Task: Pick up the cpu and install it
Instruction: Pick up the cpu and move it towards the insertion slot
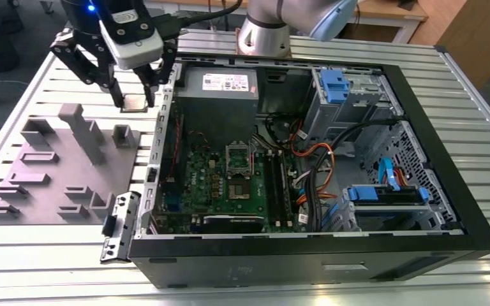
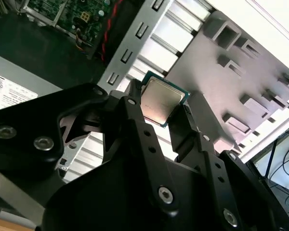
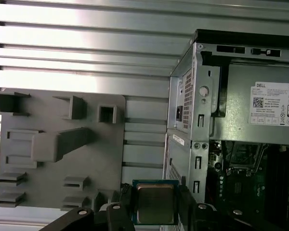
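The cpu [image 1: 132, 102], a small square chip with a pale metal top and green edge, hangs in the air between the grey fixture plate and the open computer case. My gripper [image 1: 133, 103] is shut on the cpu, its black fingers [image 2: 135, 113] pressing two opposite edges. Both wrist views show the cpu [image 2: 160, 100] [image 3: 155, 204] clamped between the fingertips, with the slatted table below it. Inside the case, the green motherboard [image 1: 215, 185] carries the open metal socket frame [image 1: 239, 160], well to the exterior view's right of the gripper.
The grey fixture plate [image 1: 58, 169] with raised holders lies at the exterior view's left of the case. The case wall [image 1: 161, 146] stands between plate and motherboard. A grey power supply box [image 1: 219, 84], cables [image 1: 313, 159] and blue drive brackets [image 1: 334, 86] fill the case.
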`<state>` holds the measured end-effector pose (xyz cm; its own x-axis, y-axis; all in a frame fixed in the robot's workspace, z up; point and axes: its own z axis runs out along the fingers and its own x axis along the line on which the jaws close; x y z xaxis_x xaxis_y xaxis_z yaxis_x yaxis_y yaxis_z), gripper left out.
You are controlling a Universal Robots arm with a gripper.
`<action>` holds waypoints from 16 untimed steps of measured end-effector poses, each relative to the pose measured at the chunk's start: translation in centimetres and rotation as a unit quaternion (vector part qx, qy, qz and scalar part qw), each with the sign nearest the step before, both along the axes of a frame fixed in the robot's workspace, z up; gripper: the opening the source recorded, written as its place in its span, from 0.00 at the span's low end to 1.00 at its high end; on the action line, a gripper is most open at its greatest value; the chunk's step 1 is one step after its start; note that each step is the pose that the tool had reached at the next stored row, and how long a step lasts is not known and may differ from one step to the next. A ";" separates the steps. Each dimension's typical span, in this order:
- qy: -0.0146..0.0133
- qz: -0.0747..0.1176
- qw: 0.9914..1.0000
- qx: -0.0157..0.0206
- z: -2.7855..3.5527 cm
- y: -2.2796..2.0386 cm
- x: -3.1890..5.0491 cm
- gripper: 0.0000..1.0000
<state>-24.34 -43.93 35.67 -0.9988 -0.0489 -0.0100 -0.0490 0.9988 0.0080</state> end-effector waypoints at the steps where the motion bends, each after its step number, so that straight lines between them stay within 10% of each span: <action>1: 0.000 0.000 1.000 0.000 0.00 0.00 0.36 0.47; 16: 0.001 0.000 1.000 0.000 -0.01 -0.03 5.67 0.47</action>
<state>-18.67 -43.96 35.66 -0.9988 -0.0489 -0.0082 -0.0489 0.9988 0.0080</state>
